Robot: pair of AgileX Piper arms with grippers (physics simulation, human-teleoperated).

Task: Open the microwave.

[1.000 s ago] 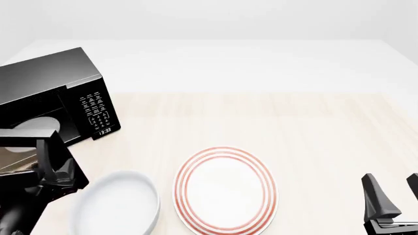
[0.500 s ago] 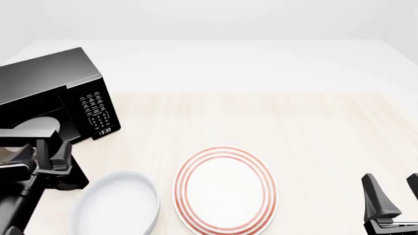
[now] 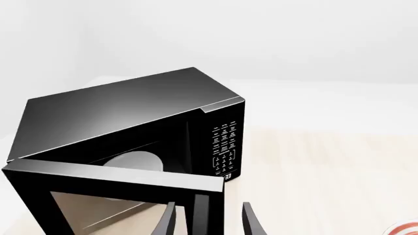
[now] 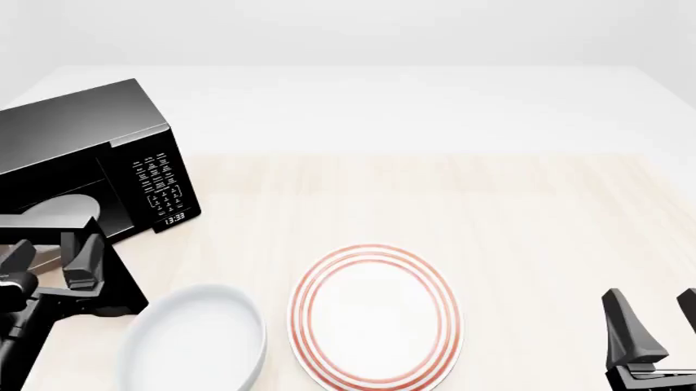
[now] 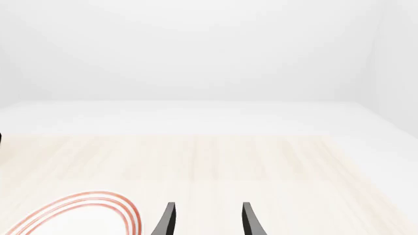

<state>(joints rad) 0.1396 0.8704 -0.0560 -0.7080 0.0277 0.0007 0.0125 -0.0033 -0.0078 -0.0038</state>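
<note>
Gaping glossy black microwave [image 3: 130,122]

The microwave [image 4: 87,163] ran off the front view's left edge, its door [image 3: 117,196] cut by the wrist view's lower edge. The left claw [image 3: 207,220] showed only fingertips, the door's edge between them. Keypad [image 3: 224,147] markings were too small to read.
</note>
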